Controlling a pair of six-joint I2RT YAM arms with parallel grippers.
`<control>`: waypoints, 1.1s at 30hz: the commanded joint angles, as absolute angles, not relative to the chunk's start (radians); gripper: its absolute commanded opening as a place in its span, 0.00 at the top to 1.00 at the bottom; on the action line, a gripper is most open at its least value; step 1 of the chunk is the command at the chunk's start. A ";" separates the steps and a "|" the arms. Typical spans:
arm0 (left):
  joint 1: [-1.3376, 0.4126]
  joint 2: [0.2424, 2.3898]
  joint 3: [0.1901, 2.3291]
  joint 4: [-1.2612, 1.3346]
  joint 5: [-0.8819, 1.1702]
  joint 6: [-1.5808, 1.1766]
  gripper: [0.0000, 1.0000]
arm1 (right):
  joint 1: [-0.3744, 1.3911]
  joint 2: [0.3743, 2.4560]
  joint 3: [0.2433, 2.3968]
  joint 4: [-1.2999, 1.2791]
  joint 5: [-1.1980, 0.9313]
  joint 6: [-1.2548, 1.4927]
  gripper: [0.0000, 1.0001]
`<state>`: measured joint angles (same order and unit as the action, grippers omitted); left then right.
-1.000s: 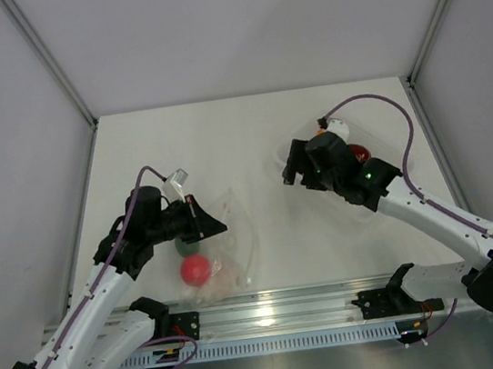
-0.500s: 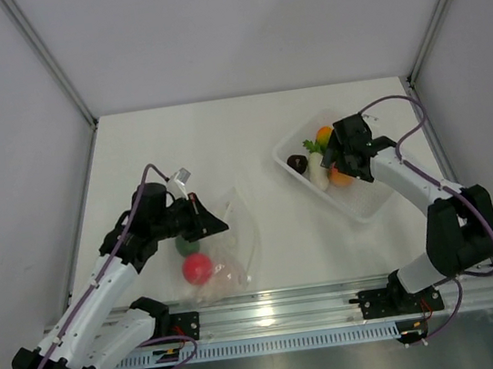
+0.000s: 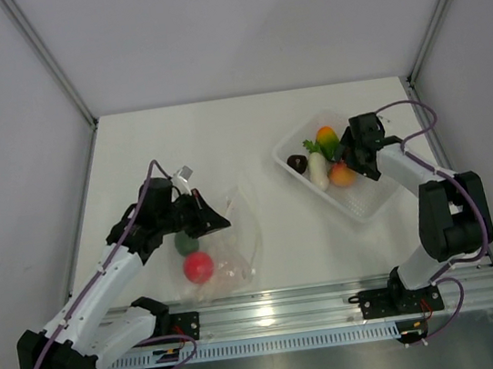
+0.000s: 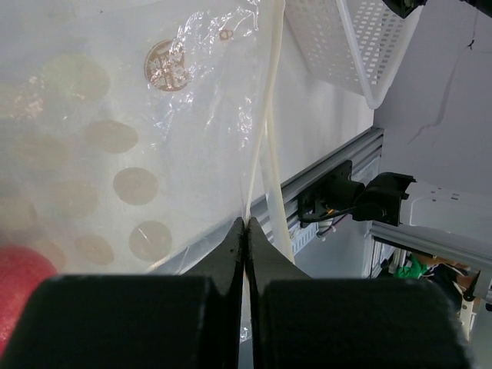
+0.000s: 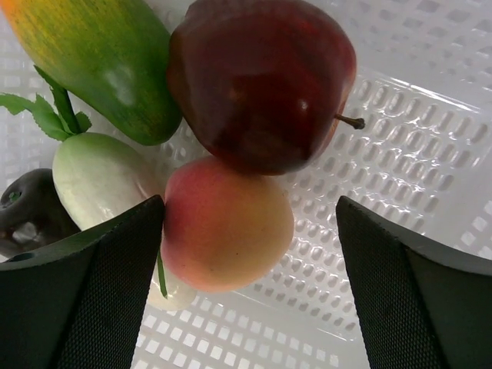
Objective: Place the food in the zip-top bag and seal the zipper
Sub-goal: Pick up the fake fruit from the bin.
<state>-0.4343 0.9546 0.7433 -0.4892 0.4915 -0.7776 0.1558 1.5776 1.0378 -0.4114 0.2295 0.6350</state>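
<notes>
Left pincer [image 4: 246, 231]: closed, pinching the zip-top bag [image 4: 154, 138] by its mouth edge. The zipper [image 4: 265, 131] strip runs straight out from between the tips, away from the pincer. The rest of the bag hangs down from the fingers, its loaded bottom resting on the table [image 3: 249, 138].

Red apple [image 4: 15, 284] sits below the closed fingers, seen through the plastic. In the top view it's in the bag, just on the arm-base side of the left pincer [image 3: 215, 224]. The green piece [image 3: 185, 244] is below the pincer body; can't tell whether it's inside the bag or under it.

Right pincer [image 5: 250, 231]: open, jaws spread wide, straddling the peach [image 5: 227, 223] inside the tray [image 5: 400, 123]. The peach sits close against the finger on the view's left; can't tell if there's contact. There's a clear gap to the other finger.

Just past the peach from the tips is the dark red apple [image 5: 261, 77], touching the peach. The mango [image 5: 100, 61] is beside that apple, further out. The white radish [image 5: 96, 177] lies just off the same finger the peach is next to, with the dark purple piece [image 5: 23, 211] outboard of it.

Tray and bag are well apart.
</notes>
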 commanded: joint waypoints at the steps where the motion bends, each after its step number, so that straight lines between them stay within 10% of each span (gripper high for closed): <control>1: -0.434 0.965 0.790 -0.459 0.471 -0.804 0.99 | 0.150 1.586 1.020 -0.348 0.169 0.643 0.07; 14: -0.497 1.012 0.788 -0.417 0.442 -0.838 1.00 | 0.144 1.641 0.977 -0.291 0.017 0.684 0.05; 27: -0.497 0.963 0.778 -0.457 0.443 -0.781 0.99 | 0.146 1.508 0.960 -0.331 0.087 0.678 0.36; 33: -0.497 0.911 0.750 -0.445 0.462 -0.770 0.99 | 0.150 1.365 0.954 -0.397 0.156 0.638 0.36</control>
